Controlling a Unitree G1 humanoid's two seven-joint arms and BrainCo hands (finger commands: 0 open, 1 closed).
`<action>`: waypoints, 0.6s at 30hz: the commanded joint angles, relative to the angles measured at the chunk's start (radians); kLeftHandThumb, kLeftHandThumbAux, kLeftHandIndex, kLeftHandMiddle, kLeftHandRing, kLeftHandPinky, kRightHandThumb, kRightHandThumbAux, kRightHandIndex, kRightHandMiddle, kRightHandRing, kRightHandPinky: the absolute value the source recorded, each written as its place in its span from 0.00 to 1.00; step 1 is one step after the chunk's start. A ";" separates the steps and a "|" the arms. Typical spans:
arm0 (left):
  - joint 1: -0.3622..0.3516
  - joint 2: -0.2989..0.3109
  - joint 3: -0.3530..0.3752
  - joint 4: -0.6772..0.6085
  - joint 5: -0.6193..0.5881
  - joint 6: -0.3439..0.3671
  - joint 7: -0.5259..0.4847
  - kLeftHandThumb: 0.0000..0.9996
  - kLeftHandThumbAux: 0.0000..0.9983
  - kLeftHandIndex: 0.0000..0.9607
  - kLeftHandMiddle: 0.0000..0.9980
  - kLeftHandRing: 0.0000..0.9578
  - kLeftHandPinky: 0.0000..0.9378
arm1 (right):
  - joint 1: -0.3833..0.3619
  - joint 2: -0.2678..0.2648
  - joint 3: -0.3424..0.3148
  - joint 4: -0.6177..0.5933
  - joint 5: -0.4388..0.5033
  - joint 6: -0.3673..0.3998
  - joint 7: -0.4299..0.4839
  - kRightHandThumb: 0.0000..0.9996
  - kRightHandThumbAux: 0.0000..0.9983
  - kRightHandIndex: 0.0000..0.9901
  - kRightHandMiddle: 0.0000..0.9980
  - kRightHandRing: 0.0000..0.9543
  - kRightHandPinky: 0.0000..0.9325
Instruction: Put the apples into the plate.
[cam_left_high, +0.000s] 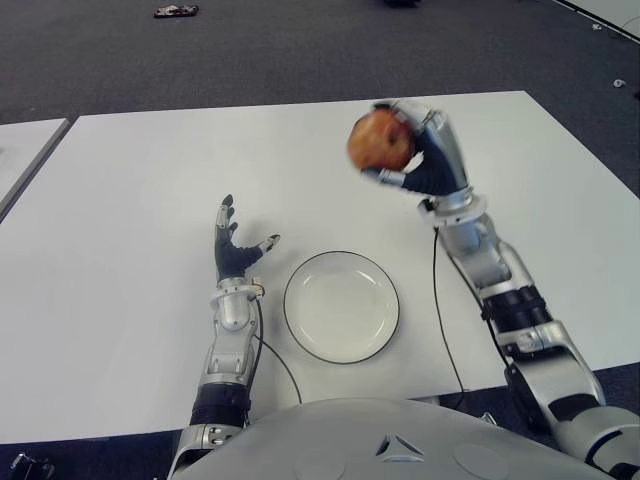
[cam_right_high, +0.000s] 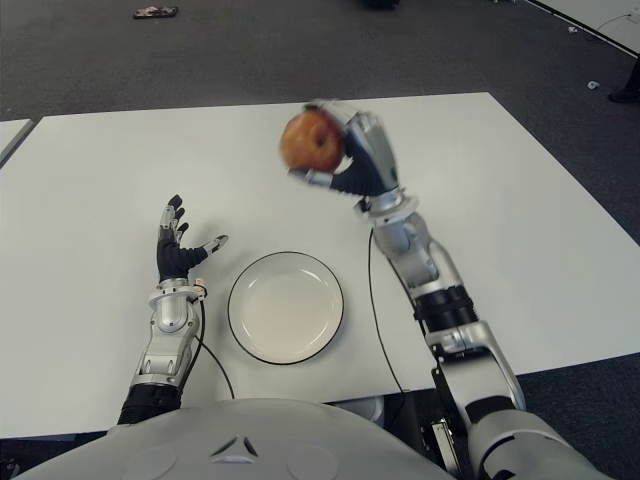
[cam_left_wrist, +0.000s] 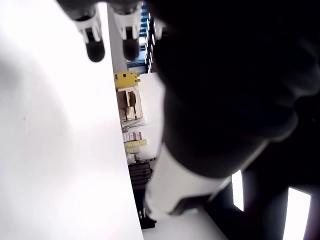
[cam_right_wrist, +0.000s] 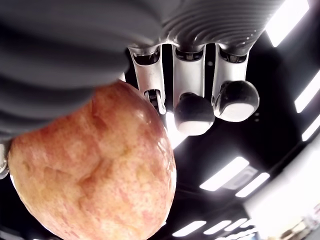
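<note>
Dark carpet surrounds a white table (cam_left_high: 130, 200) in the left eye view. On it, near the robot's edge, sits a white plate (cam_left_high: 341, 305), holding nothing. Just left of the plate shows the left hand (cam_left_high: 233, 245), fingers straight and spread, thumb out toward the plate. Beyond the plate, raised above the table, the right hand (cam_left_high: 420, 150) holds a reddish apple (cam_left_high: 380, 140), which sticks out on the hand's left side.

From the left wrist, two dark fingertips (cam_left_wrist: 95, 50) extend straight, gripping nothing.

From the right wrist, the apple (cam_right_wrist: 95, 170) lies against the palm, while three fingers (cam_right_wrist: 192, 112) curl beside its upper edge.
</note>
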 joint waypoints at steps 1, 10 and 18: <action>-0.005 0.002 0.000 0.004 0.001 0.008 0.001 0.00 0.57 0.00 0.00 0.00 0.00 | 0.061 -0.025 0.014 -0.042 0.049 -0.041 0.090 0.75 0.71 0.44 0.88 0.91 0.91; -0.003 0.003 0.000 -0.003 0.010 0.015 0.006 0.00 0.57 0.00 0.00 0.00 0.00 | 0.150 -0.050 0.061 -0.060 0.084 -0.163 0.212 0.75 0.71 0.44 0.86 0.90 0.90; -0.003 0.004 0.000 -0.009 0.010 0.026 0.005 0.00 0.58 0.00 0.00 0.00 0.00 | 0.160 -0.083 0.095 -0.036 0.084 -0.234 0.318 0.74 0.71 0.44 0.86 0.89 0.91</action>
